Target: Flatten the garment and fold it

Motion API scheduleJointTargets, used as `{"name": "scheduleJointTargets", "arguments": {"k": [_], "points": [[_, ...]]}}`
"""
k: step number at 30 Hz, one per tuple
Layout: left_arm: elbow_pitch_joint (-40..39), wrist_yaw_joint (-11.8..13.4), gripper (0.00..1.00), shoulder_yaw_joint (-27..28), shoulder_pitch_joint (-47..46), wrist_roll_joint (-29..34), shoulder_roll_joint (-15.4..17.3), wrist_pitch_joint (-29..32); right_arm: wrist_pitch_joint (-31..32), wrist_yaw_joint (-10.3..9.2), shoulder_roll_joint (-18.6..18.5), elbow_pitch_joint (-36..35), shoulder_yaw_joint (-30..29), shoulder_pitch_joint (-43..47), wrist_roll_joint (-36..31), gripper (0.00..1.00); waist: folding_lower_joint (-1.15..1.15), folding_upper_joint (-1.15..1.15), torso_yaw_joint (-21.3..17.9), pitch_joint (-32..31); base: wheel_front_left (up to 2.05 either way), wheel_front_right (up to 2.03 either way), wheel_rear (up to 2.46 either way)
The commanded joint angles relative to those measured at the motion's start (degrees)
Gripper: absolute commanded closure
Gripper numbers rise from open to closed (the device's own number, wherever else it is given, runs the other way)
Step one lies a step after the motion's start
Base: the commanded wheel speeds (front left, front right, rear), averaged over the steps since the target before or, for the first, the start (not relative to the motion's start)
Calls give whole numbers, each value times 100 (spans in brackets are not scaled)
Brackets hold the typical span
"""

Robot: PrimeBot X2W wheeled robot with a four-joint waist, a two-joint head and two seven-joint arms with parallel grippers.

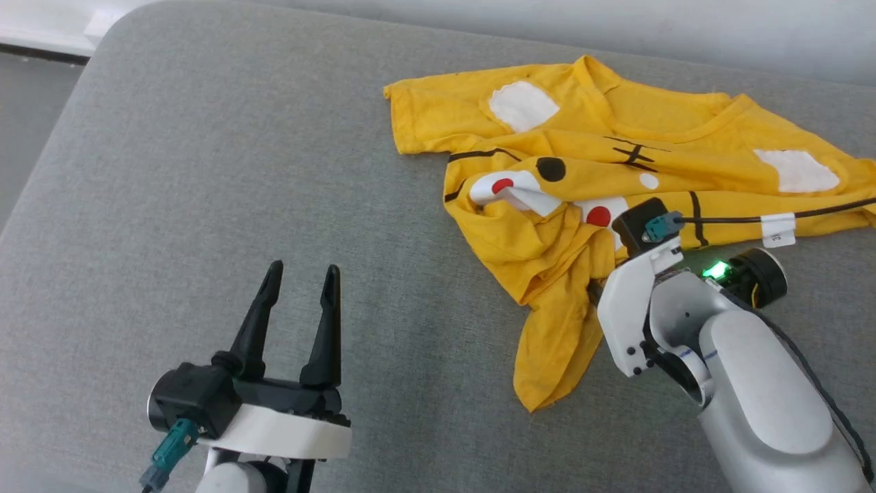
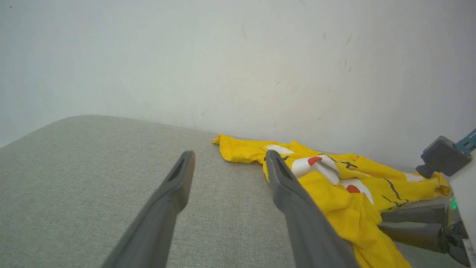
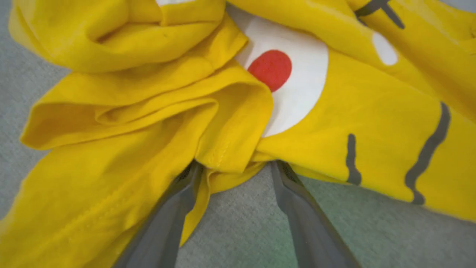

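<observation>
The garment point(image 1: 582, 157) lies crumpled near the far edge of the grey cushion point(image 1: 205, 171), toward its far right corner and just beside the white wall point(image 2: 223, 56). Its collar and both white-patched sleeves are spread roughly flat along that far edge. The lower body is bunched over the printed face and twists into a narrow tail pointing at the near edge. The right end effector point(image 3: 236, 167) is down at this bunch with its fingers spread wide. A doubled fold with a stitched hem hangs between the tips, and loose cloth drapes over one finger; nothing is pinched yet. The left end effector point(image 1: 303, 270) is also wide open and holds nothing, over bare cushion toward the near left, well apart from the shirt. The cloth looks thin, light and very limp. It will likely sag and follow any pull rather than keep a shape, and it may drag on the textured upholstery. The stitched hem seems the best hold, since the doubled seam should slip less than a single layer. Taking the two hem corners, one per end effector, and drawing them toward the near edge should flatten the body. A grip on the thick bunch risks catching several layers at once.
</observation>
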Motion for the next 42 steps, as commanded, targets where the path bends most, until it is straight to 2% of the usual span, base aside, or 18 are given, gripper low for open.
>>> {"name": "scheduleJointTargets", "arguments": {"k": [1, 4, 8, 13, 17, 22, 25, 26, 28, 30, 34, 35, 36, 37, 38, 39, 41, 42], "points": [[18, -1, 0, -14, -94, -30, -13, -27, 34, -5, 1, 255, 56, 54, -120, 100, 0, 1, 80, 55, 0, 0, 0], [34, 24, 0, 6, -93, -37, -13, -27, 7, -5, 57, 318, 0, -46, -141, 100, 0, 1, 65, 24, 0, 0, 0], [42, 62, 0, 63, -26, -23, -13, -27, -62, -5, -24, 55, 62, -107, -74, 100, 0, 1, -62, -100, 0, 0, 0], [16, 77, 0, 111, 54, 15, -13, -27, 13, -5, -80, -695, -66, 66, 290, 100, 0, 1, -347, -376, 0, 0, 0], [8, 92, 0, 156, 151, 36, -13, -27, 323, -5, -255, -1487, -103, 489, 641, 100, 0, 1, -626, -651, 0, 0, 0], [-2, 128, 0, 226, 333, 57, -13, -27, 1076, -5, -623, -2453, -176, 1482, 1154, 100, 0, 1, -925, -956, 0, 0, 0], [-19, 144, 0, 264, 455, 67, -13, -27, 1720, -5, -979, -3040, -116, 2303, 1637, 100, 0, 1, -1036, -1065, 0, 0, 0], [-19, 144, 0, 264, 455, 67, -13, -27, 1720, -5, -979, -3040, -116, 2303, 1637, 100, 0, 1, -1036, -1065, 0, 0, 0], [-56, 152, 0, 299, 560, 77, -13, -27, 2393, -5, -1201, -3456, -524, 3250, 2048, 100, 0, 1, -1119, -1110, 0, 0, 0], [-99, 183, 0, 293, 644, 87, -13, -27, 2739, -5, -1279, -3680, -889, 3812, 2020, 100, 0, 1, -1167, -1126, 0, 0, 0], [-141, 218, 0, 276, 763, 97, -13, -27, 2780, -5, -1232, -4022, -1434, 4456, 1657, 100, 0, 1, -1246, -1140, 0, 0, 0], [-146, 221, 0, 274, 781, 101, -13, -27, 2692, -5, -1192, -4056, -1477, 4519, 1573, 96, 0, 1, -1266, -1146, 0, 0, 0], [-144, 218, 0, 271, 796, 112, -13, -27, 2559, -5, -1125, -4075, -1508, 4542, 1503, 68, 0, 1, -1286, -1156, 0, 0, 0], [-142, 213, 0, 267, 807, 127, -13, -27, 2397, -5, -1029, -4074, -1538, 4532, 1440, 52, 0, 1, -1303, -1164, 0, 0, 0], [-142, 213, 0, 267, 807, 127, -13, -27, 2397, -5, -1029, -4074, -1538, 4532, 1440, 52, 0, 1, -1303, -1164, 0, 0, 0], [-139, 205, 0, 263, 809, 151, -12, -27, 2051, -5, -880, -4022, -1514, 4457, 1353, 0, 0, 1, -1327, -1178, 0, 0, 0], [-142, 198, 0, 264, 800, 173, -5, -27, 1610, -5, -676, -3986, -1507, 4296, 1330, 0, 0, 1, -1348, -1188, 0, 0, 0], [-142, 198, 0, 264, 800, 173, -5, -27, 1610, -5, -676, -3986, -1507, 4296, 1330, 0, 0, 1, -1348, -1188, 0, 0, 0]]}}
